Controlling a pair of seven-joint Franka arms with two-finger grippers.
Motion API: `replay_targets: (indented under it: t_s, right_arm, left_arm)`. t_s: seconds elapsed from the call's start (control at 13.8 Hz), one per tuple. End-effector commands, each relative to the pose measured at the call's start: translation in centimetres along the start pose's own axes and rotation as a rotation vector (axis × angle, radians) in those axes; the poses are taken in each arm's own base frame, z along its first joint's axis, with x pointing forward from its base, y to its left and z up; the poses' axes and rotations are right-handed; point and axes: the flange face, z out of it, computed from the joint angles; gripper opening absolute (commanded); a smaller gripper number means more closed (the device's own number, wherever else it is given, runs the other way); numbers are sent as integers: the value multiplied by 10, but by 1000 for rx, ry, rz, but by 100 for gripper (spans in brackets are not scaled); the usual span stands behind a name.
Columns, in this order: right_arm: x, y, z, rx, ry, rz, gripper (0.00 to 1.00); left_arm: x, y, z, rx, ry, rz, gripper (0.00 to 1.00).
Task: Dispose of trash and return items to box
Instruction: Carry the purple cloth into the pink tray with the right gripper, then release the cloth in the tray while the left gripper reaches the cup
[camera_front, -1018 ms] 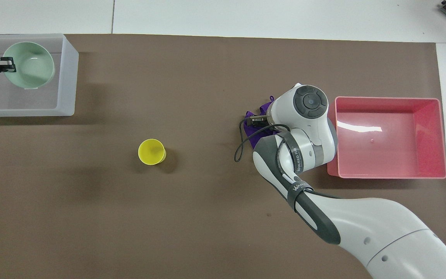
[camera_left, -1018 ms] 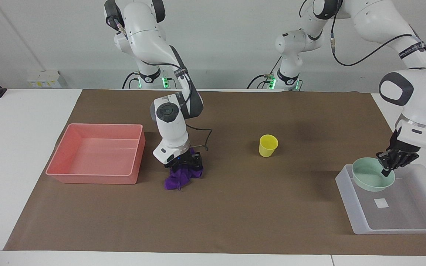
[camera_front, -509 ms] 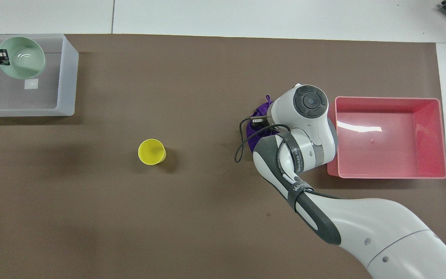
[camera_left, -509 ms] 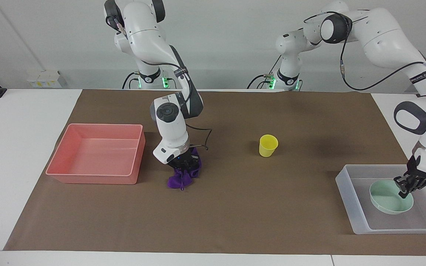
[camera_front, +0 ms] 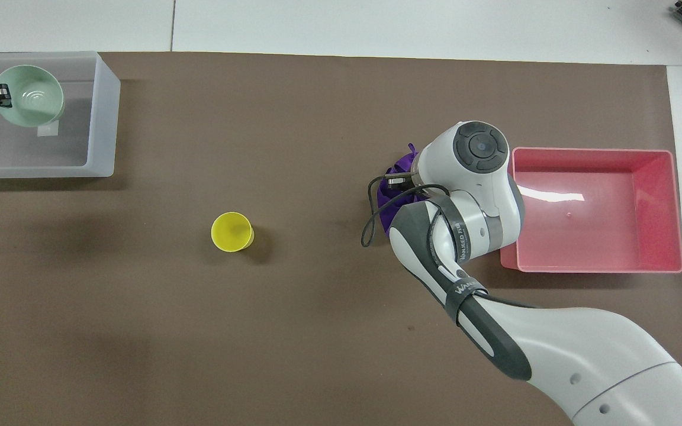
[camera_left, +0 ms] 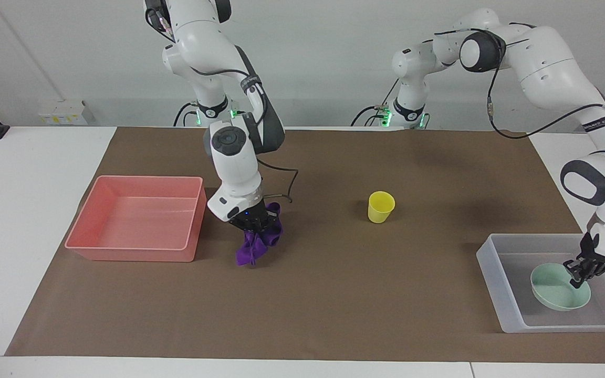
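The rag (camera_left: 258, 242) is gripped by the right gripper (camera_left: 254, 227) beside the pink tray (camera_left: 135, 218). The bowl (camera_left: 559, 287) is pinched by the left gripper (camera_left: 582, 273) in the box (camera_left: 497, 283). The cup (camera_left: 381, 207) stands mid-table.

My right claw (camera_left: 257, 226) is pinching the wrinkled purple rag (camera_left: 257, 245), which is hanging bunched just beside the pink tray (camera_left: 133, 251). My left claw (camera_left: 582, 273) is gripping the rim of the mint-green bowl (camera_left: 557, 291), which is held tilted just above the floor of the whitish box (camera_left: 499, 275). The yellow cup (camera_left: 381, 207) is standing upright mid-table.
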Motion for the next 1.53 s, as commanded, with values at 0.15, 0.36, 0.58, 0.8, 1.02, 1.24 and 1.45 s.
replay_targets:
  t_s: [0.15,0.36,0.58,0.8,1.02,1.24,1.45]
  right_arm:
    - [-3,27,-79,3,17,62,0]
    - [2,69,-126,-11,25,110,0]
    - [10,118,-139,-29,43,118,0]
    - [14,177,-139,-47,39,98,0]
    - [5,246,-117,-62,11,68,0]
    - [-10,301,-79,-71,7,55,0]
    - [-28,316,-37,-72,22,85,0]
  left_arm:
    - [-28,-8,16,32,7,4,0]
    - [-31,-2,15,29,1,11,11]
    - [-28,-2,12,33,19,23,76]
    - [-22,8,-1,50,34,57,94]
    - [-16,20,-50,54,47,83,100]
    - [-30,52,-95,42,3,124,100]
    - [-64,122,-123,13,-16,207,100]
